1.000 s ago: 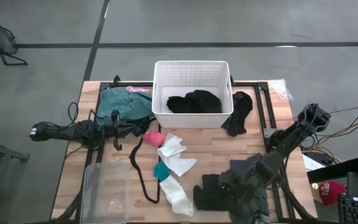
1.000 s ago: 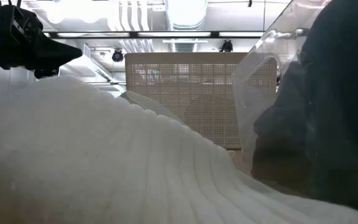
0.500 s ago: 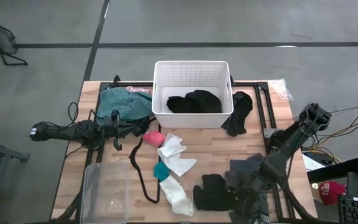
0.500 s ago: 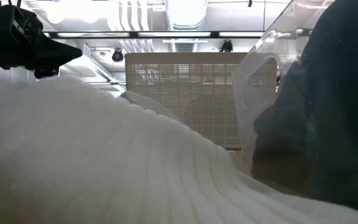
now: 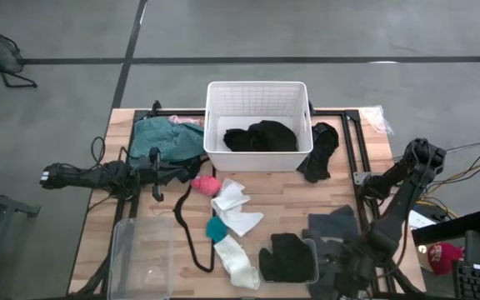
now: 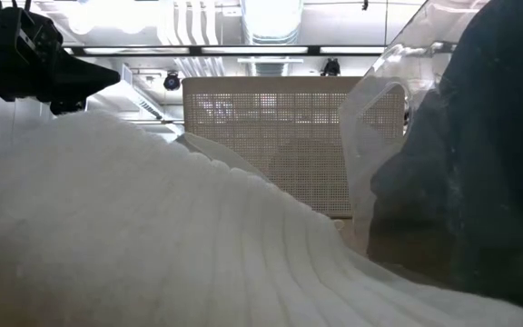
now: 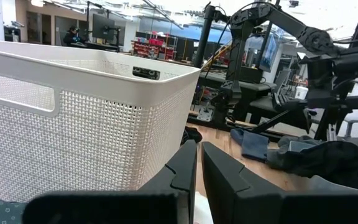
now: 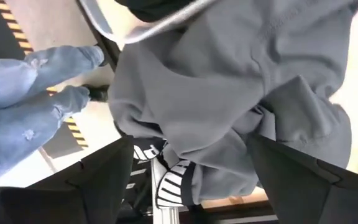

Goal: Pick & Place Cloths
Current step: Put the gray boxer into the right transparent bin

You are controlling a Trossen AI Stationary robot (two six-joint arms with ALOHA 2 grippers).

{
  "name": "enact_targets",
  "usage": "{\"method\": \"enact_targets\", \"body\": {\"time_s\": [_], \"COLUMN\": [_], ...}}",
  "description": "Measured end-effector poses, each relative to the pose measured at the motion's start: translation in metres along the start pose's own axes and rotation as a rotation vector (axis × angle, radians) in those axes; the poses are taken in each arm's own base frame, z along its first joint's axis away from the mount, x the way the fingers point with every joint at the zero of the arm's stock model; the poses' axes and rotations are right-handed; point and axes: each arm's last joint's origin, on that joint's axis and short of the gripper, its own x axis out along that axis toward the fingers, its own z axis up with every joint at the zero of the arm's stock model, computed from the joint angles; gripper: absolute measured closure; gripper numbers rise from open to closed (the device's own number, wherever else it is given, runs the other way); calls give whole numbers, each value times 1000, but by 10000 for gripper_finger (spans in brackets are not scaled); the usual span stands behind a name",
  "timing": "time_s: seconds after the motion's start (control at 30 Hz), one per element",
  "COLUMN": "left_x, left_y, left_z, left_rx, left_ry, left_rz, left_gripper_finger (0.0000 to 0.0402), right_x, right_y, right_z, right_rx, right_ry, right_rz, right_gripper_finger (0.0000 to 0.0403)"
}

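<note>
Our right hand (image 8: 188,165) has just spread its fingers wide and moved right along the tabletop's (image 5: 273,196) near edge, well away from the basket (image 5: 257,125). The grey cloth (image 8: 229,93) lies below its fingers, so we judge a grasp comes next. Black cloths (image 5: 261,136) lie in the basket; a sock (image 5: 232,204) and others wait just before it. Our left hand (image 7: 197,168) stays clenched beside the basket.

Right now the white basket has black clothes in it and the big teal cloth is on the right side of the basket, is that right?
Almost. The white basket does hold black clothes, but the big teal cloth lies on the left side of it, not the right. The high view shows this; on the right side lies a black piece.
</note>
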Motion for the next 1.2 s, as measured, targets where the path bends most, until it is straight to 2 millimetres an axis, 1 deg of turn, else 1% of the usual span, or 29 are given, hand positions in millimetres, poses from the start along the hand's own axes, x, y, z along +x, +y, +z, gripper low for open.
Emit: {"method": "enact_targets", "body": {"time_s": [0.23,0.33,0.43,0.53,0.67,0.8,0.9,1.0,1.1,1.2], "left_x": [0,0,0,0,0,0,0,0,0,0], "left_y": [0,0,0,0,0,0,0,0,0,0], "left_z": [0,0,0,0,0,0,0,0,0,0], "left_rx": [0,0,0,0,0,0,0,0,0,0], "left_ry": [0,0,0,0,0,0,0,0,0,0], "left_rz": [0,0,0,0,0,0,0,0,0,0], "left_gripper_finger": [371,371,371,371,371,371,371,371,371,371], "right_x": [5,14,26,37,49,60,65,69,71,71], "right_y": [-2,-8,-14,-24,-40,-53,-59,-65,-69,-71], "right_z": [-4,-3,-3,-2,-1,-1,-1,-1,-1,-1], "right_rx": [26,48,75,107,150,179,187,205,216,217], "right_ry": [-6,-6,-4,-5,-5,-5,-5,-6,-5,-5], "right_rz": [-6,-17,11,4,-45,-65,-65,-70,-81,-92], "right_gripper_finger": [73,76,78,74,69,77,96,126,175,239]}}
